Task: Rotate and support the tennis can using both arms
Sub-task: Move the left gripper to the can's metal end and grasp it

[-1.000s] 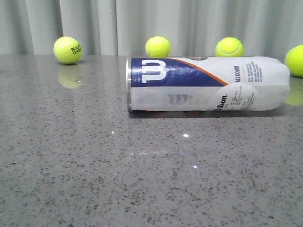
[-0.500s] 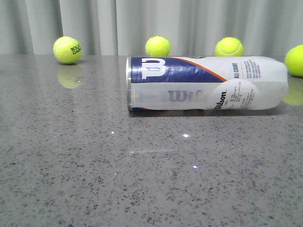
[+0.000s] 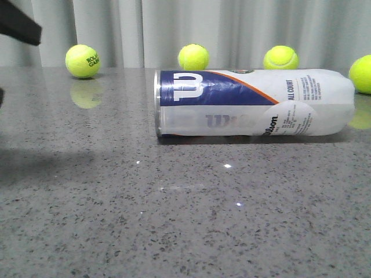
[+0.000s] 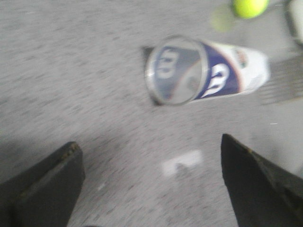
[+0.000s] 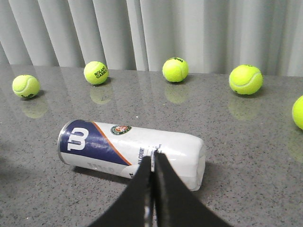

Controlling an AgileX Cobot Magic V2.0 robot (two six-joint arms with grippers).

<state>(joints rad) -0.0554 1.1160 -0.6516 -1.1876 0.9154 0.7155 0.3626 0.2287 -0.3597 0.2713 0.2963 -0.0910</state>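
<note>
Front: the can [image 3: 254, 103] lies on its side on the table [image 3: 174, 220], rolled back a touch; the left arm [image 3: 20, 23] has just entered, top corner.
Left wrist: left gripper [image 4: 151, 184], jaws wide apart, faces the can's lid end, well short.
Right wrist: right gripper [image 5: 152, 163], jaws closed, empty, over the can.
Meaning: approach only starting.

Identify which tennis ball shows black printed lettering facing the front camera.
The leftmost ball, left of the tennis can: its black print is legible, while the other balls show only plain yellow felt or seams.
</note>
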